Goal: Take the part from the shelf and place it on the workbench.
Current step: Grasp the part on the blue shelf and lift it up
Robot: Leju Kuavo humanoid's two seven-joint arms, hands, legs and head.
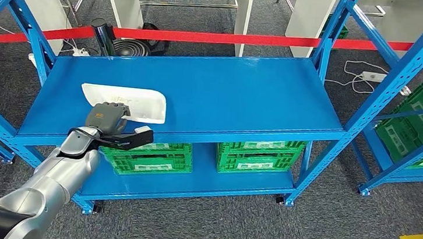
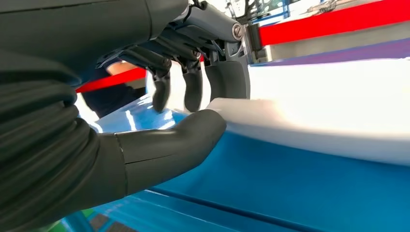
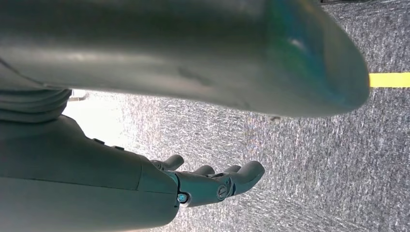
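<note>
Part: a white, shallow tray-like part (image 1: pixel 132 101) lies on the top level of the blue shelf (image 1: pixel 229 98), left of centre in the head view, its near edge close to the shelf's front lip.
Left hand: the left hand (image 1: pixel 112 123) is at the part's near edge, dark fingers (image 2: pixel 193 87) draped over the rim and the thumb (image 2: pixel 169 145) under or against it; the left wrist view shows the thumb tip touching the white edge. Whether the grip is firmly closed cannot be told.
Right hand: the right hand (image 3: pixel 212 181) hangs over grey carpet, fingers loosely apart, holding nothing.
Step in hand: judged as securing the grasp before lifting.
Risk: the hold is on one edge only, so the part could tilt or slip out on lifting.
Risk: dragging it forward could tip it off the front lip, towards the green crates (image 1: pixel 150 154) below.
</note>
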